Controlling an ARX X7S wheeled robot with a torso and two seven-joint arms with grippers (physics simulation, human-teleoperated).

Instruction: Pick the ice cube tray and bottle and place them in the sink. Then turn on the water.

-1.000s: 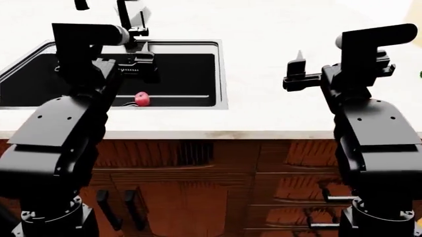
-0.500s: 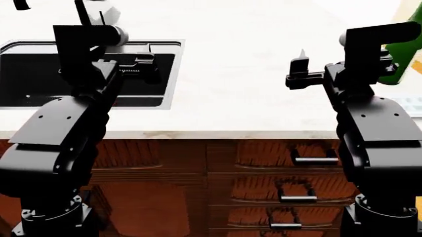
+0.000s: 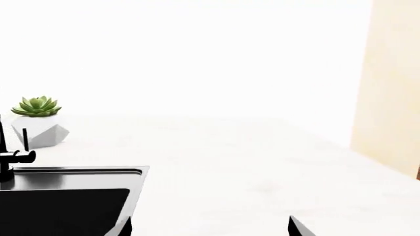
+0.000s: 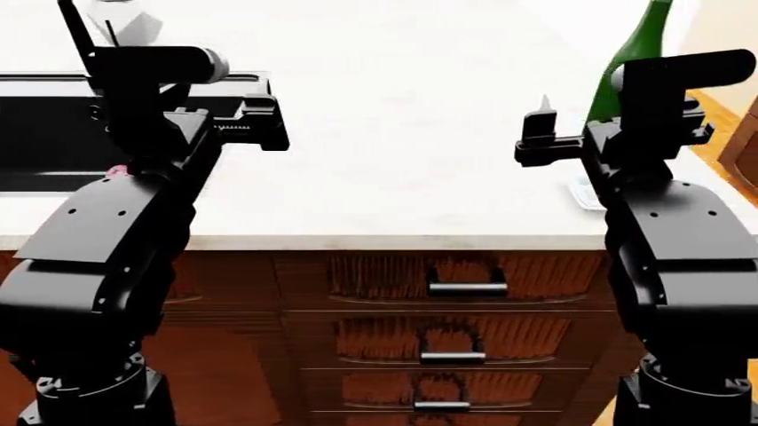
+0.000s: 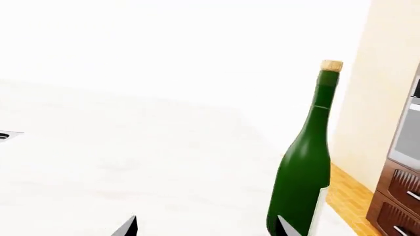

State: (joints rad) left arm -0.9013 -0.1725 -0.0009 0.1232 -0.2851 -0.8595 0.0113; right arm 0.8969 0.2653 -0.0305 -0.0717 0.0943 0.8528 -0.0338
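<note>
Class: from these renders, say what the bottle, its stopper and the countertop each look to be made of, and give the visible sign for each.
Bottle: probably glass, dark green, glossy, with a soft sheen down its side. Stopper: likely cork, tan, speckled, matte. Countertop: looks like stone or marble, white with faint veining and a smooth, low-gloss face; being a render, a laminate imitation cannot be excluded.

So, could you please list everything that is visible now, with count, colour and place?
bottle: one, dark green with tan cork, upright on the countertop's right end
ice cube tray: one, pale, beside the bottle, mostly hidden by the right arm
sink: one, black, set in the countertop's left part
faucet: one, black, behind the sink
small red thing: one, in the sink, unclear what
plant: one, green, in a white pot beyond the faucet
countertop: one, white
drawers: at least three, red-brown, below the countertop
left hand: black, open, empty
right hand: black, open, empty
</note>
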